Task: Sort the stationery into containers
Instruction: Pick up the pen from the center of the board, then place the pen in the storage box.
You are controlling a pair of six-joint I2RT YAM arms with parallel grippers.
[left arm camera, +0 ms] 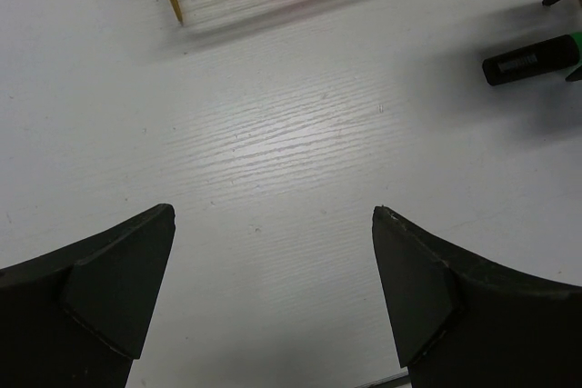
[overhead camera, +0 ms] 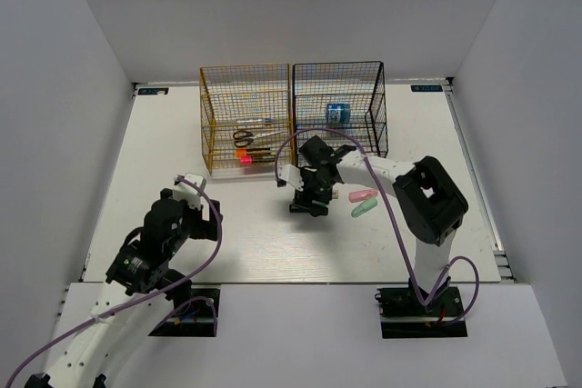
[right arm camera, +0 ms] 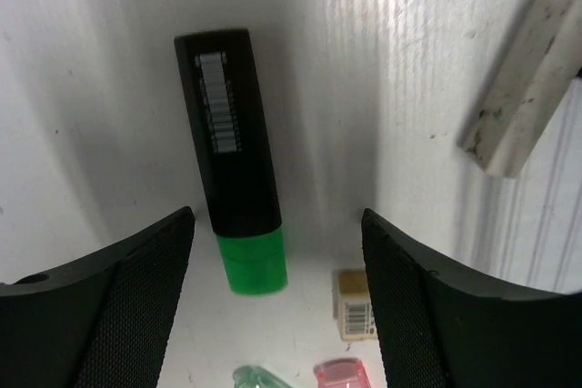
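Right wrist view: the mesh-textured right gripper [right arm camera: 277,217] gapes open, straddling a smooth black green-capped marker [right arm camera: 229,152] lying untouched on the ribbed white table [right arm camera: 391,61]; the left gripper [left arm camera: 273,213] is open too.

The yellow rack [overhead camera: 245,115] and the black rack [overhead camera: 338,106] stand side by side at the far side. The yellow one, on the left, holds scissors [overhead camera: 250,138] and a red-ended marker [overhead camera: 247,160]. The black one holds a blue roll [overhead camera: 337,113]. Nearer, a green-ended marker [right arm camera: 232,170] lies flat, with a beige cube [right arm camera: 356,304] just beside its green end. A pink piece [overhead camera: 363,195] and a mint piece [overhead camera: 363,209] lie to the right.
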